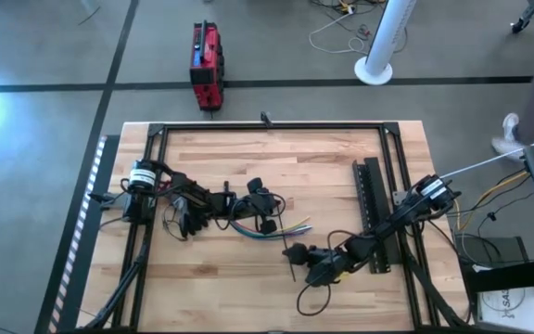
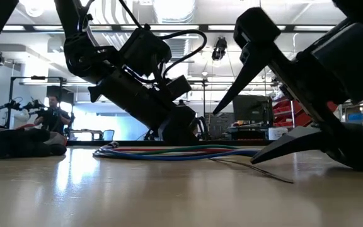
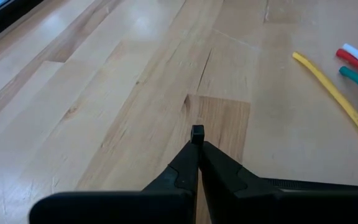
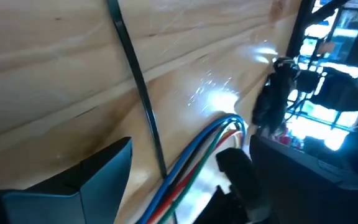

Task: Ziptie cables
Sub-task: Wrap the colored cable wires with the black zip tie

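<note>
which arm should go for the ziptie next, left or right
Right. The right gripper has its jaws open, and the ziptie lies just ahead, running in between them. The left gripper has its jaws shut, with the ziptie right beside them and the loose ends of the cables off to one side.

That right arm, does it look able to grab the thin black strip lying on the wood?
Probably yes. The right pincer is open and low over the ziptie, which lies flat on bare wood nearby but runs under the cables farther on. The cables might get caught too.
</note>
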Motion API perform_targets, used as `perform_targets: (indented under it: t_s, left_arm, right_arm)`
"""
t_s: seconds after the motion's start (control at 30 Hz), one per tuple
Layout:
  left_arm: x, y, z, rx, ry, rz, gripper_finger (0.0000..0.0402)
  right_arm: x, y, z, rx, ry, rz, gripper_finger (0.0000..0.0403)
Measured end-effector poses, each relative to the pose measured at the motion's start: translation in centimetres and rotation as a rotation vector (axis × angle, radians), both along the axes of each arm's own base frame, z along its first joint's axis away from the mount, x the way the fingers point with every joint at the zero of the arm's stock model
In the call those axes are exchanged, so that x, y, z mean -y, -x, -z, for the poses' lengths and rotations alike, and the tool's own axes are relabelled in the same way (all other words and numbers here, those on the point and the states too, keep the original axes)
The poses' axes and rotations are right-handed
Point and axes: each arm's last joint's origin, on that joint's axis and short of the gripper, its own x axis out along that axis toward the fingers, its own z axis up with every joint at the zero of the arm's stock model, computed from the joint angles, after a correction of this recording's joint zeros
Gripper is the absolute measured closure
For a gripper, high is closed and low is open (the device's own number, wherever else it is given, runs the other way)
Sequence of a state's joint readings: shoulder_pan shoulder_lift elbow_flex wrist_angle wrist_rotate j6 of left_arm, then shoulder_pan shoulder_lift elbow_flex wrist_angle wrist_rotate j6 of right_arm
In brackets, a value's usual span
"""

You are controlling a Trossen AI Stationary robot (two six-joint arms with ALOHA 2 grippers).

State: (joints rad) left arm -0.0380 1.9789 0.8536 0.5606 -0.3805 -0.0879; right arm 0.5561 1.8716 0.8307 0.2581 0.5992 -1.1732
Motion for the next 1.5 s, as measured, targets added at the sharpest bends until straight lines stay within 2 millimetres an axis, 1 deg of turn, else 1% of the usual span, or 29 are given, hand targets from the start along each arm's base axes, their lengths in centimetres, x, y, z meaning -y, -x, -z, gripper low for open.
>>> perform_targets:
  t_s: [0.1,0.4,0.53,0.6,0.7,0.77,0.87,0.93,0.97,1.03,1.17,1.23,1.33,1.5]
  left_arm:
    - [0.0,0.0,0.0,0.000,0.000,0.000,0.0402]
    - [0.0,0.0,0.0,0.003,0.008,-0.006,0.0402]
    - [0.0,0.0,0.0,0.008,0.020,-0.013,0.0402]
    - [0.0,0.0,0.0,0.010,0.023,-0.016,0.0402]
    - [0.0,0.0,0.0,0.010,0.024,-0.016,0.0402]
    - [0.0,0.0,0.0,0.010,0.024,-0.016,0.0402]
    - [0.0,0.0,0.0,0.010,0.024,-0.016,0.0402]
    - [0.0,0.0,0.0,0.010,0.024,-0.017,0.0402]
    - [0.0,0.0,0.0,0.010,0.024,-0.017,0.0402]
    - [0.0,0.0,0.0,0.010,0.024,-0.017,0.0402]
    - [0.0,0.0,0.0,0.021,0.049,-0.033,0.0402]
    - [0.0,0.0,0.0,0.026,0.064,-0.037,0.0402]
    - [0.2,0.0,0.0,0.026,0.067,-0.032,0.0402]
    - [0.3,0.0,0.0,0.025,0.066,-0.029,0.0402]
  right_arm:
    - [0.2,-0.1,0.1,-0.002,-0.032,0.019,0.0097]
    - [1.7,-1.0,0.2,-0.022,-0.285,0.128,0.0111]
    - [1.7,-1.2,-0.1,-0.017,-0.380,0.150,0.0118]
    - [1.7,-1.2,-0.3,-0.007,-0.438,0.190,0.0121]
    - [1.5,-0.9,-1.1,-0.021,-0.585,0.264,0.0126]
    - [1.3,-0.7,-2.1,-0.009,-0.677,0.307,0.0129]
    - [1.0,-0.8,-4.1,0.014,-0.850,0.320,0.0129]
    - [0.7,-0.9,-4.6,-0.003,-0.970,0.319,0.0127]
    - [0.5,-0.8,-4.5,-0.023,-1.008,0.321,0.0126]
    - [0.3,-0.9,-3.8,-0.048,-1.026,0.323,0.0123]
    - [0.1,-1.0,-1.0,-0.095,-0.993,0.355,0.0116]
    - [-0.3,-1.1,-0.1,-0.097,-0.995,0.343,0.0113]
    - [-0.3,-1.1,0.6,-0.106,-0.988,0.351,0.0108]
    - [-0.1,-1.2,0.7,-0.044,-0.910,0.380,0.0101]
